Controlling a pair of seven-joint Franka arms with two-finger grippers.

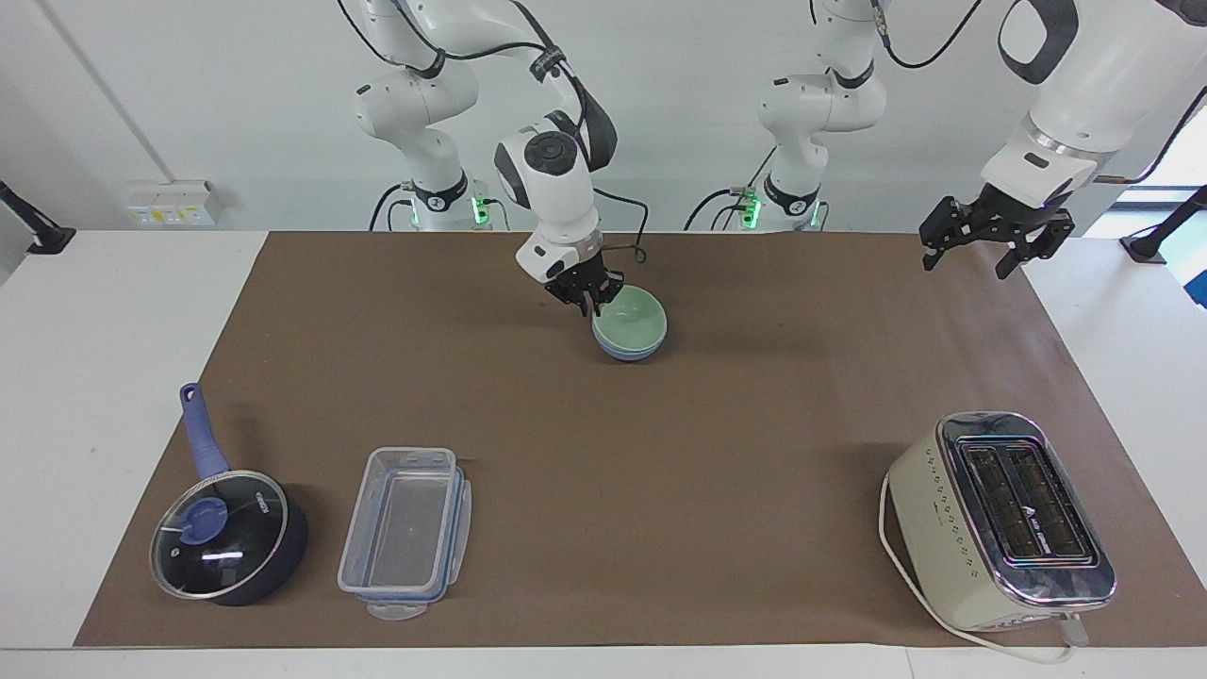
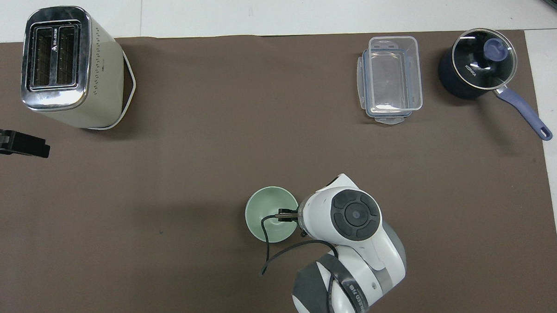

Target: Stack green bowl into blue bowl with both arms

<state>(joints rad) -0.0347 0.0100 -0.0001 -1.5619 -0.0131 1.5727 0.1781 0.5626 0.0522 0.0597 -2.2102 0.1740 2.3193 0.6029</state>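
The green bowl (image 1: 634, 317) (image 2: 267, 213) sits nested in the blue bowl (image 1: 630, 353), of which only a low band shows beneath it in the facing view. In the overhead view the blue bowl is hidden under the green one. My right gripper (image 1: 588, 300) is at the green bowl's rim, on the side toward the right arm's end; the wrist (image 2: 354, 214) covers it from above. My left gripper (image 1: 969, 266) (image 2: 15, 143) hangs open and empty in the air over the mat's edge at the left arm's end, where that arm waits.
A cream toaster (image 1: 1000, 519) (image 2: 67, 66) stands far from the robots at the left arm's end. A clear plastic container (image 1: 405, 528) (image 2: 390, 78) and a dark lidded saucepan (image 1: 226, 538) (image 2: 477, 68) stand far from the robots at the right arm's end. A brown mat (image 1: 660, 453) covers the table.
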